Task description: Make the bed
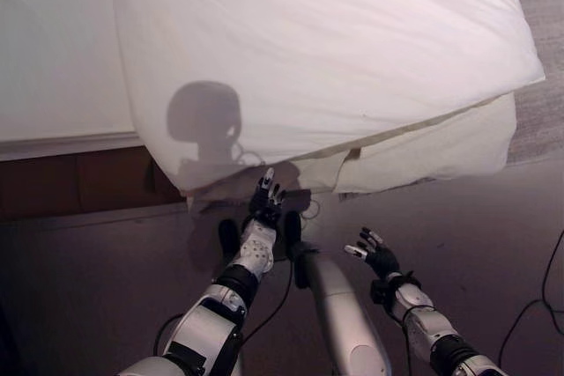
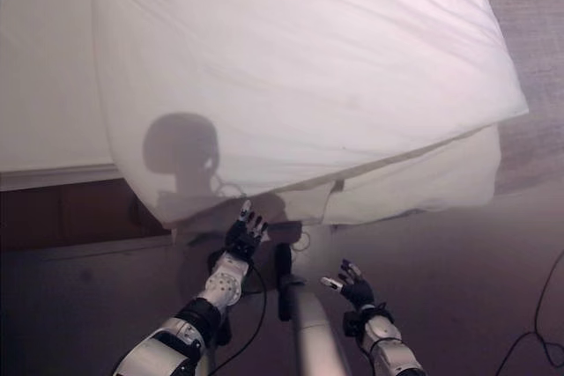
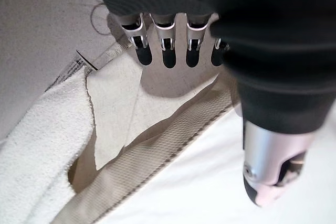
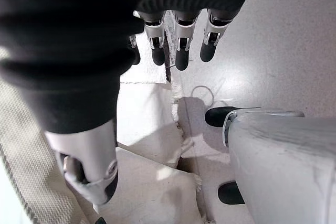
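A white duvet (image 1: 326,50) covers the bed (image 1: 53,59), its corner overhanging the edge above a cream sheet (image 1: 423,151) that hangs toward the grey floor (image 1: 458,235). Dark wood of the bed frame (image 1: 79,182) shows beneath. The left hand (image 1: 264,200) reaches up just under the duvet's corner, fingers straight and holding nothing. The right hand (image 1: 374,254) hovers lower over the floor, fingers spread, empty.

Silver-grey arms; each robot hand (image 1: 266,195) dark-ribbed, silver fingers, dark tips.
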